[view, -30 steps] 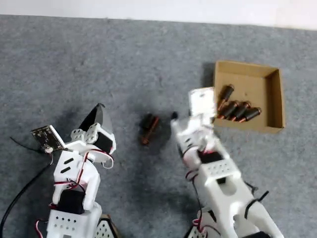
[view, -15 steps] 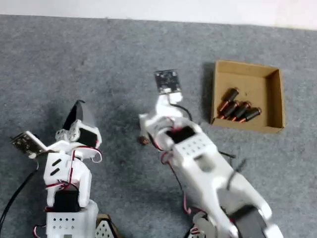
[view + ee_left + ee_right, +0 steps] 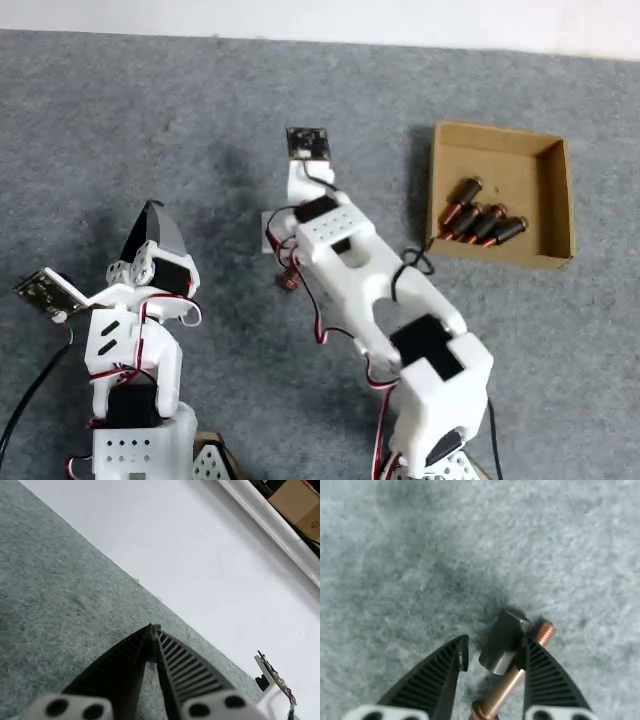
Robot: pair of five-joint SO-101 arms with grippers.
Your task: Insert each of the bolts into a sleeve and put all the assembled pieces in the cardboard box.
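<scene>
Right gripper (image 3: 494, 647): spread, straddling sleeve (image 3: 502, 640), bolt (image 3: 507, 687) touching alongside. Left gripper (image 3: 152, 630): clenched, empty. Risk: pinching both pieces together on closing, or knocking bolt askew.

The left tool (image 3: 152, 631) sits pressed together while the right tool (image 3: 494, 647), arm outstretched, gapes downward.

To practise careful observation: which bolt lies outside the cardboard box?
The copper bolt on the carpet, at the open right gripper; the others lie in the cardboard box.
</scene>
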